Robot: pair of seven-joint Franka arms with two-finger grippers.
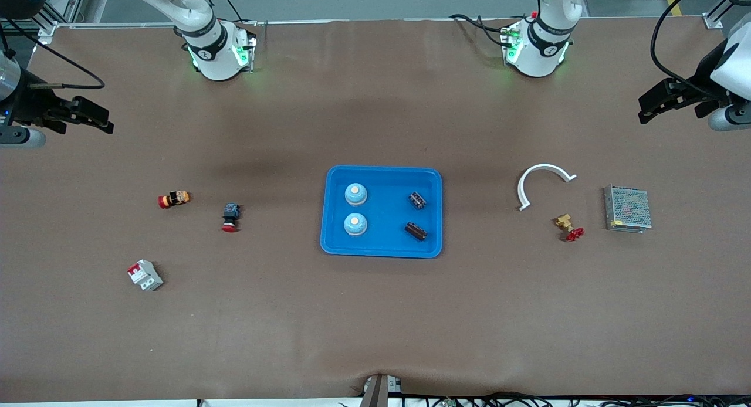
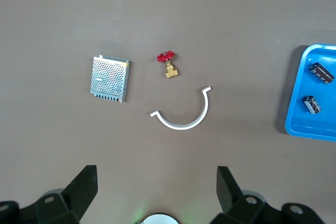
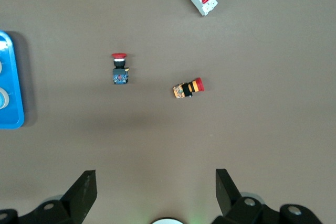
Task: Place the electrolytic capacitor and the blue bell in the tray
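The bright-blue tray lies in the middle of the table. In it are two blue bells toward the right arm's end and two dark electrolytic capacitors toward the left arm's end. The left wrist view shows a corner of the tray and both capacitors. My left gripper is open and empty, up over the table at the left arm's end. My right gripper is open and empty over the right arm's end.
A white curved piece, a brass valve with a red handle and a grey mesh box lie toward the left arm's end. Two red-capped push buttons and a white circuit breaker lie toward the right arm's end.
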